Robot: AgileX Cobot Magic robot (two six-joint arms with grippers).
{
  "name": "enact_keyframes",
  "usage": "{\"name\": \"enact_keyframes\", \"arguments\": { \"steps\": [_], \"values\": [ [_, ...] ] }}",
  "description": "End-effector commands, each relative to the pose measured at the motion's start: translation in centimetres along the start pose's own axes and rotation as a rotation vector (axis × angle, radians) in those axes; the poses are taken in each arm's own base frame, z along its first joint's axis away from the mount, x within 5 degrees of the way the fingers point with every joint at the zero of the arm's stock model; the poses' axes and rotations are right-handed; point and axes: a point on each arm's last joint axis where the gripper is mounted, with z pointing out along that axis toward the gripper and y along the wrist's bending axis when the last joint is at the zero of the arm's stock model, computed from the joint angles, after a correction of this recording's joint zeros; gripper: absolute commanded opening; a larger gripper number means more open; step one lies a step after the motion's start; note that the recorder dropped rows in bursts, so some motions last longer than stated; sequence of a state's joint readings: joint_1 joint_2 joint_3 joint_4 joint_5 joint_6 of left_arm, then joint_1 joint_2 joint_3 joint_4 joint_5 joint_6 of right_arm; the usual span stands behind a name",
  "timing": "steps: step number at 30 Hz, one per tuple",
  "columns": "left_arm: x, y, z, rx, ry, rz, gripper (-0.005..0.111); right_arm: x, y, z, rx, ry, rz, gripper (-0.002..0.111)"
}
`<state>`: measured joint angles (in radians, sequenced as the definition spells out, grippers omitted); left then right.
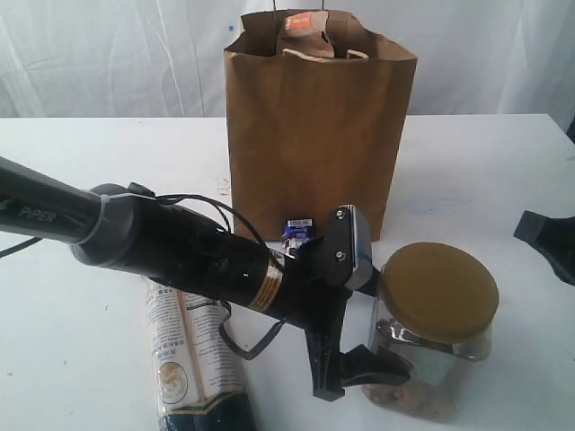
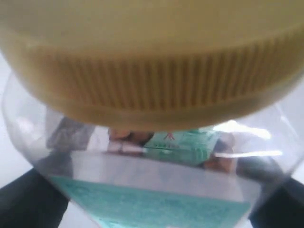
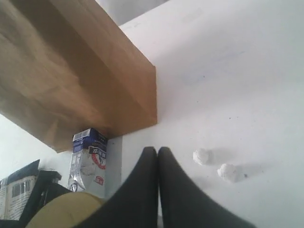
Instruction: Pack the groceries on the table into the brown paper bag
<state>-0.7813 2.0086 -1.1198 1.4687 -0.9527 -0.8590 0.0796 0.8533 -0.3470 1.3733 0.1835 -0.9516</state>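
A clear jar with a yellow lid (image 1: pixel 440 289) stands on the white table (image 1: pixel 467 171) at the front right. My left gripper (image 1: pixel 382 364) reaches around its lower body; in the left wrist view the jar (image 2: pixel 152 71) fills the frame, with a dark finger at each side and the jaws wide. The brown paper bag (image 1: pixel 314 135) stands upright behind, and a brown pouch with an orange label (image 1: pixel 304 31) pokes out of its top. A small blue-white carton (image 1: pixel 297 235) stands at the bag's foot. The long cream-black packet (image 1: pixel 189 350) lies under the left arm. My right gripper (image 3: pixel 157 154) is shut and empty.
The right gripper (image 1: pixel 548 241) hovers at the right edge of the exterior view. Two small white wads (image 3: pixel 203 156) (image 3: pixel 231 172) lie on the table near its tips. The bag's corner (image 3: pixel 71 71) and the carton (image 3: pixel 88 159) stand just ahead of it.
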Motion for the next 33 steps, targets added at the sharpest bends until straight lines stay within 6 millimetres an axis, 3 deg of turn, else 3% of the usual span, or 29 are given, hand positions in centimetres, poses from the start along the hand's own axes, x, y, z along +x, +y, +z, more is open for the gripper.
{"name": "enact_keyframes", "arguments": {
  "steps": [1,5,11,15,20,27,33],
  "values": [
    [-0.4,-0.4,0.1,0.029,-0.006,0.059,0.055,1.2,-0.3,-1.1,-0.012,-0.015,-0.042,0.0],
    [-0.4,-0.4,0.1,0.029,-0.005,0.055,0.054,2.5,-1.0,-1.1,0.017,0.01,-0.035,0.0],
    [-0.4,-0.4,0.1,0.03,-0.006,0.058,0.0,3.2,-1.4,-1.1,0.033,0.027,-0.027,0.0],
    [-0.9,-0.5,-0.1,0.035,-0.027,0.042,0.0,3.2,-1.5,-1.1,0.039,0.028,-0.056,0.0],
    [-3.6,-0.1,-1.9,-0.033,-0.053,-0.057,0.0,3.1,-1.2,-1.7,0.019,0.0,-0.122,0.0],
    [-9.4,-0.2,-6.9,-0.194,-0.106,-0.019,0.0,2.5,-0.5,-4.8,0.019,-0.156,-0.698,0.0],
    [-14.3,-1.8,-11.5,-0.254,-0.229,0.01,0.0,2.3,0.1,-7.0,0.006,-0.297,-0.727,0.0]
  ]
}}
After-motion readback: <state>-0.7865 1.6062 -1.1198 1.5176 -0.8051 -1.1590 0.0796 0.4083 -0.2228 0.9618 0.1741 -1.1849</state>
